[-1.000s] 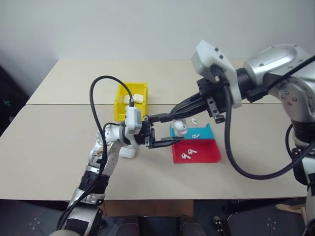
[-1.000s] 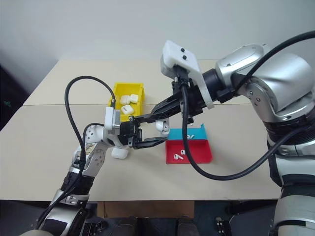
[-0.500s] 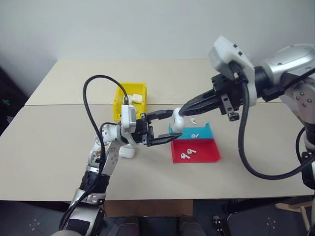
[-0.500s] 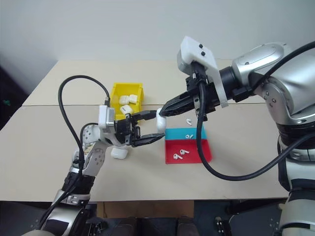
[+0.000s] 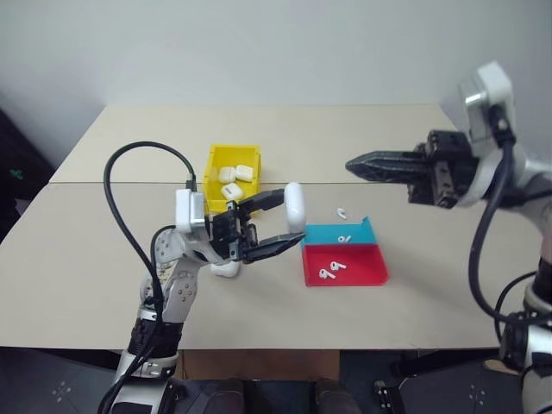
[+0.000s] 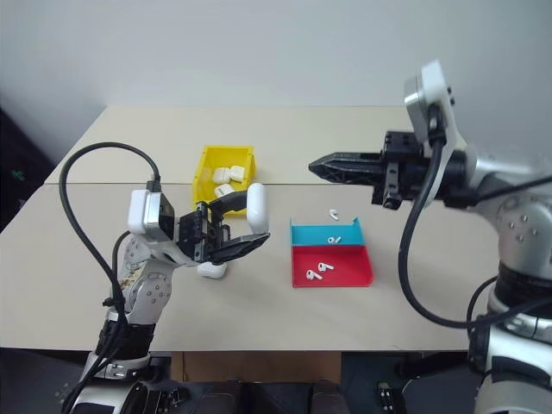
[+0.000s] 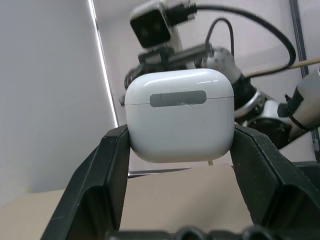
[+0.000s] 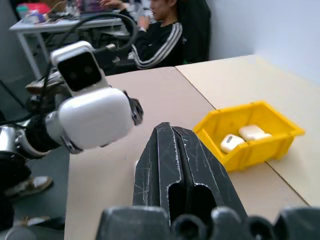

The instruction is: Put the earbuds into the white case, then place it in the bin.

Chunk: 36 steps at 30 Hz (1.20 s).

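- The case is clamped upright between the two fingers of the left tool, lid shut, held above the desk near its middle.
- In the left wrist view the case fills the gap between the fingers, each pressing one side of it.
- The bin stands on the desk at about 11 o'clock from the held case; several white cases lie inside it.
- Another case sits on the desk just under the left tool, at about 7 o'clock from the held one.
- A blue tray and a red tray lie side by side, touching, at about 4 o'clock from the held case.
- One earbud lies in the blue tray, two earbuds in the red tray, and one more on the bare desk just beyond the blue tray.
- The right tool is clenched with nothing in it, pointing level toward the left arm, well apart from the case, at about 2 o'clock from it.
- In the right wrist view a person sits behind the desk.
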Each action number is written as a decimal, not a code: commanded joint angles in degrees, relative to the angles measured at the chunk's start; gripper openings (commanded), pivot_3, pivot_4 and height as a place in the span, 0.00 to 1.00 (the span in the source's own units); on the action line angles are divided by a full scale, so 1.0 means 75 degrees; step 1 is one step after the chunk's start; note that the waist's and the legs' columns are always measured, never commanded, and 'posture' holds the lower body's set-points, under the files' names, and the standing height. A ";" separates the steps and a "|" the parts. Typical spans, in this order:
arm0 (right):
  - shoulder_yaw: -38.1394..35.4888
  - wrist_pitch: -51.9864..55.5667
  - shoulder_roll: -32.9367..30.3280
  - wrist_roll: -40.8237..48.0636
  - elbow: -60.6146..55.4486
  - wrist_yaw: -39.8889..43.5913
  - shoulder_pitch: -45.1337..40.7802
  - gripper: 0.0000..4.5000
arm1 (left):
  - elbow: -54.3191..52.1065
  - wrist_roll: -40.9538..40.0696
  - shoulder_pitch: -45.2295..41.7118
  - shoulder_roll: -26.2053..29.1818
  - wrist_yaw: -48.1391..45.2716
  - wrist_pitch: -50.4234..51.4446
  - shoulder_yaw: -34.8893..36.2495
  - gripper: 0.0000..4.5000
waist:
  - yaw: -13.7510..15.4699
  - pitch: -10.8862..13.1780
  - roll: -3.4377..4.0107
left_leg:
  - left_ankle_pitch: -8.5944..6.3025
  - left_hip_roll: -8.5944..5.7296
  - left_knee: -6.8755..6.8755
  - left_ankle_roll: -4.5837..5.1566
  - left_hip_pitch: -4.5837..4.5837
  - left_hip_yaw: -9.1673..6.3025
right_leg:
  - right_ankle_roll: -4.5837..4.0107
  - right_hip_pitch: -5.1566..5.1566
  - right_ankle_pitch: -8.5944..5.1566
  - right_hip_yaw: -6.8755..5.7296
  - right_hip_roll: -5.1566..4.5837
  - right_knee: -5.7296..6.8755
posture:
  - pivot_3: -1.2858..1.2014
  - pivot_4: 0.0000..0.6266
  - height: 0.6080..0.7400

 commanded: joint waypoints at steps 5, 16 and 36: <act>-0.0834 0.0198 0.0379 0.0704 -0.0800 -0.1905 0.1068 0.01 | -0.0270 0.0414 -0.0044 0.0200 0.0968 0.0054 0.0224 0.61 | -0.0039 0.0000 0.0000 | 0.0005 -0.0003 0.0000 0.0008 0.0008 0.0000 | 0.0000 0.0003 0.0000 0.0003 0.0001 0.0013 | 0.52 0.24 1.00; -0.1355 0.0080 0.0715 0.1631 -0.0902 -0.3403 0.2449 0.01 | 0.0884 0.4839 -0.1863 -0.0070 0.7070 0.1578 0.0303 0.61 | -0.0001 -0.0002 -0.0007 | 0.0005 -0.0009 0.0000 0.0009 -0.0004 -0.0005 | 0.0011 0.0007 0.0008 -0.0001 0.0000 -0.0019 | 0.52 0.24 1.00; -0.1088 0.0062 0.0447 0.1803 -0.0705 -0.4019 0.2612 0.00 | 0.4673 0.5829 -0.3490 -0.0411 0.8816 0.2319 0.0078 0.90 | -0.0011 0.0000 -0.0010 | 0.0006 -0.0010 -0.0002 0.0009 -0.0015 -0.0005 | 0.0011 -0.0001 0.0011 -0.0004 0.0000 -0.0021 | 0.52 0.24 1.00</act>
